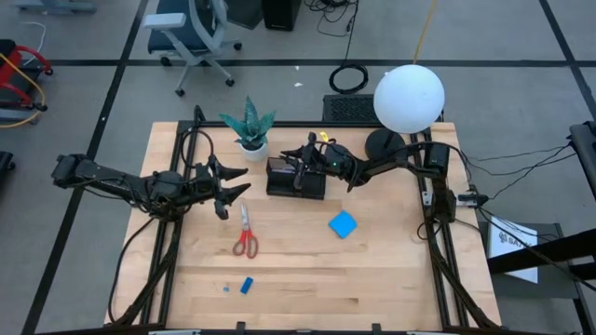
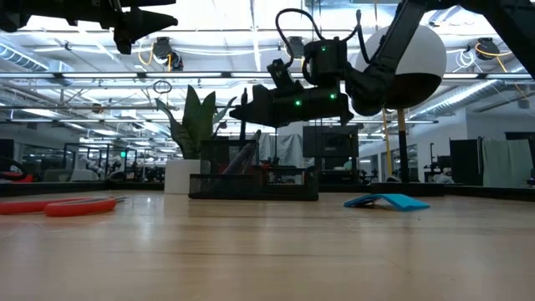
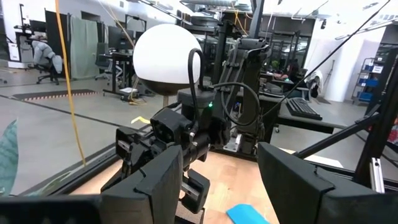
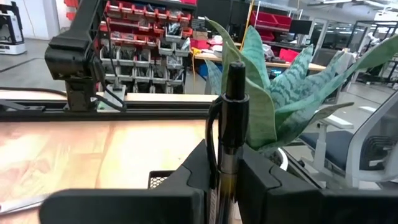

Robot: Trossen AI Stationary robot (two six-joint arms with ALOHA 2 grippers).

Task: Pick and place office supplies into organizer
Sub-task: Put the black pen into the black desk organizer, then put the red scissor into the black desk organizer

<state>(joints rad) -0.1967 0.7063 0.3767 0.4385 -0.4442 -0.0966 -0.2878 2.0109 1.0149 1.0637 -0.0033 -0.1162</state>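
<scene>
Right end effector (image 1: 300, 169) clamps pen (image 4: 231, 134) above organizer (image 1: 295, 179); left end effector (image 1: 235, 185) wide, empty.

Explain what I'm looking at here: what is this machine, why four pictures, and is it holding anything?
It is a robot with two dark arms at a wooden table. One picture looks down from above, one looks level across the tabletop, and two come from cameras on the wrists. The right end effector is shut on a pen, held above the black organizer. The left end effector hangs open and empty, above the table. On the table lie red-handled scissors, a blue notepad and a small blue block. A potted plant and a round white lamp stand at the back.
</scene>
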